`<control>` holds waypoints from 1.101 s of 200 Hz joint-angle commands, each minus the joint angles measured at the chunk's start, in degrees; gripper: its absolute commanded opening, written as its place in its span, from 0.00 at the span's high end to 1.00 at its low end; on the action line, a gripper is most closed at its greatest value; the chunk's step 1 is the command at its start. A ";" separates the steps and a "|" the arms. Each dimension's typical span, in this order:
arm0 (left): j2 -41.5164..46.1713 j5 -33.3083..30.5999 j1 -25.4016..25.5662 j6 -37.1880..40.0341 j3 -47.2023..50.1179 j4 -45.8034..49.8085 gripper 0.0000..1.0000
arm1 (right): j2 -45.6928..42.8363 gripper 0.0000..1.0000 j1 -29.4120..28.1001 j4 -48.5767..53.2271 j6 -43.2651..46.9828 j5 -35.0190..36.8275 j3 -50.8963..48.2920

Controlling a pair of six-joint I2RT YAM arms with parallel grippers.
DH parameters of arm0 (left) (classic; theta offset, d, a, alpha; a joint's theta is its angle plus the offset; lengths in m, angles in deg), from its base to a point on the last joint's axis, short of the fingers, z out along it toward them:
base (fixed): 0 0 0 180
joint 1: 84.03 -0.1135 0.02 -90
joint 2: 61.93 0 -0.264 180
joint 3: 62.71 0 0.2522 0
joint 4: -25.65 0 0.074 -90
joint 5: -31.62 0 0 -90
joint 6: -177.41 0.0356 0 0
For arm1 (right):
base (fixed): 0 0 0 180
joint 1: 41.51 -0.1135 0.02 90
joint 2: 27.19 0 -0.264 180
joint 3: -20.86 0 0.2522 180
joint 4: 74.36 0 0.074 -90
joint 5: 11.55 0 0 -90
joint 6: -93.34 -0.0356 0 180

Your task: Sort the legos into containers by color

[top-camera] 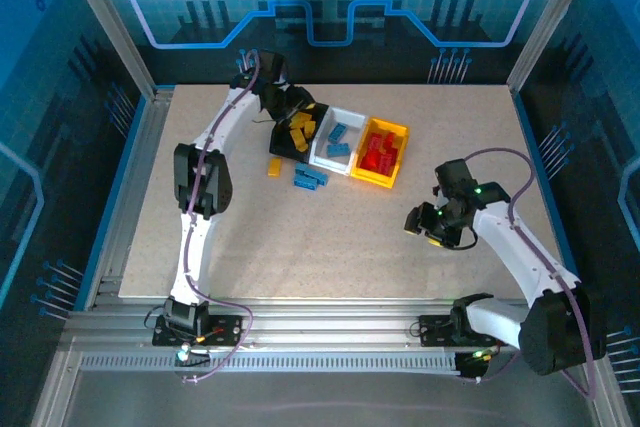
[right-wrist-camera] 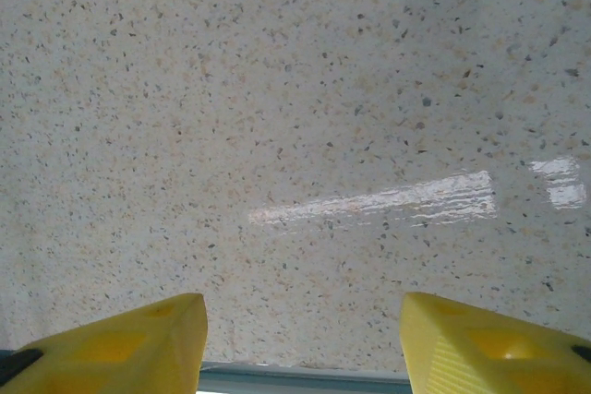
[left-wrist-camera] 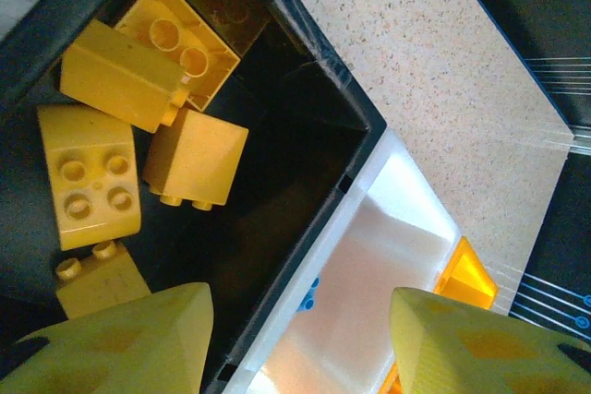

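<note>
The black bin (top-camera: 283,147) holds several yellow legos (left-wrist-camera: 92,177). Beside it the white bin (top-camera: 322,155) contains blue legos (top-camera: 338,134), and the yellow bin (top-camera: 398,172) contains red legos (top-camera: 380,152). On the table in front of the bins lie one yellow lego (top-camera: 274,167) and a small cluster of blue legos (top-camera: 310,178). My left gripper (top-camera: 290,110) (left-wrist-camera: 297,309) hovers open over the edge between the black bin (left-wrist-camera: 305,126) and the white bin (left-wrist-camera: 388,237), with nothing between its fingers. My right gripper (top-camera: 422,226) (right-wrist-camera: 300,311) is open above bare table, far to the right.
The three bins stand touching in a slanted row at the back middle of the table (top-camera: 330,247). A metal frame and blue panels enclose the table. The table's back edge (left-wrist-camera: 545,126) appears in the left wrist view.
</note>
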 commanded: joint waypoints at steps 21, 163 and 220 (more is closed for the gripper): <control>10.91 -4.56 -0.49 16.71 5.78 11.22 0.43 | 0.66 0.41 -1.99 -0.57 -1.41 -0.25 1.70; 23.70 -18.08 -0.44 36.55 41.47 -0.67 0.33 | 11.00 0.41 -11.43 -1.69 -3.90 2.09 8.47; 19.58 -18.27 -0.05 35.41 42.58 -5.96 0.33 | 11.37 0.41 -11.61 1.29 -4.03 3.23 10.16</control>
